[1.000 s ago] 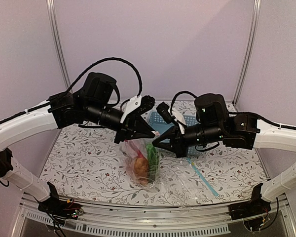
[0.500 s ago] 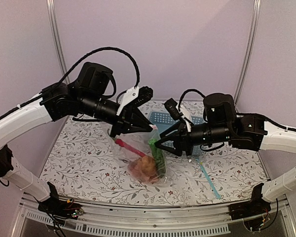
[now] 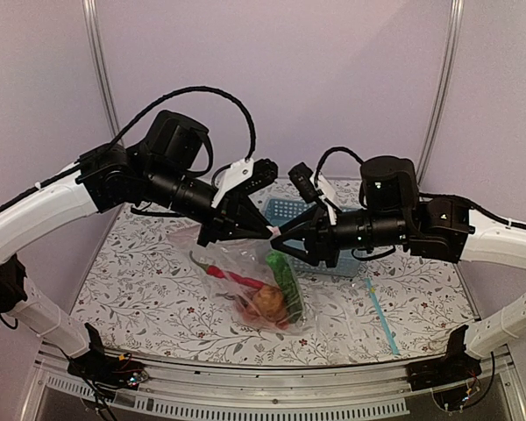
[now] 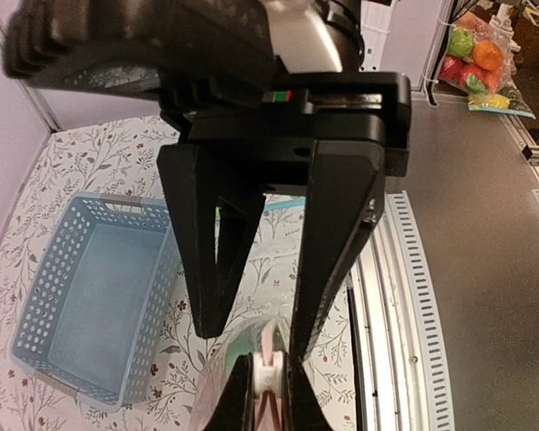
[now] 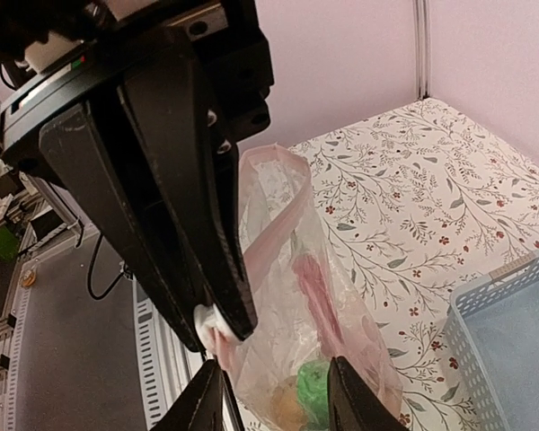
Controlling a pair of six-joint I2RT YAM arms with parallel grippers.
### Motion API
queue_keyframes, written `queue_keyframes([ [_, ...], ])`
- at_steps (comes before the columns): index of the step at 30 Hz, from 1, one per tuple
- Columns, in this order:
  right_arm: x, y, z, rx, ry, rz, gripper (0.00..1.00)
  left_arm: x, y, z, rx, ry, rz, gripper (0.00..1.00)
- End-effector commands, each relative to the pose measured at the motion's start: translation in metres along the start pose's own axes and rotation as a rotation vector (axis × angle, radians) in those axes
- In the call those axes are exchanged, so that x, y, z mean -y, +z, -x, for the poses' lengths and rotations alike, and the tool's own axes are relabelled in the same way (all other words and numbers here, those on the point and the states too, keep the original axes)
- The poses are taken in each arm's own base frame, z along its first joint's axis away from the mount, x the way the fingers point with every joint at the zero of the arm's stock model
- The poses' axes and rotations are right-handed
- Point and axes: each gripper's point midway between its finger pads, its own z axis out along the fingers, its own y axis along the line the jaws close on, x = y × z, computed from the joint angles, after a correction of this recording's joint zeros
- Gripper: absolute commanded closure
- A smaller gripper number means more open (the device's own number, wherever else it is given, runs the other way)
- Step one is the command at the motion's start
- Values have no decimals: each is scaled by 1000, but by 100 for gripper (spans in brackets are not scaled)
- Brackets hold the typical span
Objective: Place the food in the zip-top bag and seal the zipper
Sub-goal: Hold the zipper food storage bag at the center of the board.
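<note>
Left fingers (image 3: 255,230): closed tight on the pale pink zipper strip (image 4: 268,375) of the large clear plastic zip-top bag (image 3: 232,256). I hold this corner up in the air, above the middle of the counter.
Right fingers (image 3: 289,247): spread apart and holding nothing. They point at my left fingers, and one tip is just beside the pinched strip.
Bag: it hangs slanted from my left fingers. Its lower part seems to lie on the flower-patterned counter (image 3: 140,281), between my two arms.
Bag mouth: in the right wrist view the pink strip makes an open loop, so it is not pressed together there.
Food inside the bag: the long red chili (image 3: 231,276) is on the left and a long green vegetable (image 3: 285,276) on the right. The brown oval potato-like lump (image 3: 268,301) is low between them.
Behind the fingers: a pale blue perforated plastic basket (image 4: 81,296) stands on the counter.
On my right side: the thin teal-blue strip (image 3: 381,311) of another clear bag lies flat on the counter, well apart from the pink-strip bag.
</note>
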Motion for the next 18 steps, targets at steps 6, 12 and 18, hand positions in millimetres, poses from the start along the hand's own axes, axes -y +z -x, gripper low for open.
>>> queue_keyframes([
  [6,-4,12,9,5,-15,27,73,5,1,2,-15,14,-5,100],
  [12,-3,14,9,10,-6,24,100,4,2,-1,-23,11,-1,100],
  [18,15,11,10,37,25,-77,100,-2,2,-4,-36,12,37,100],
])
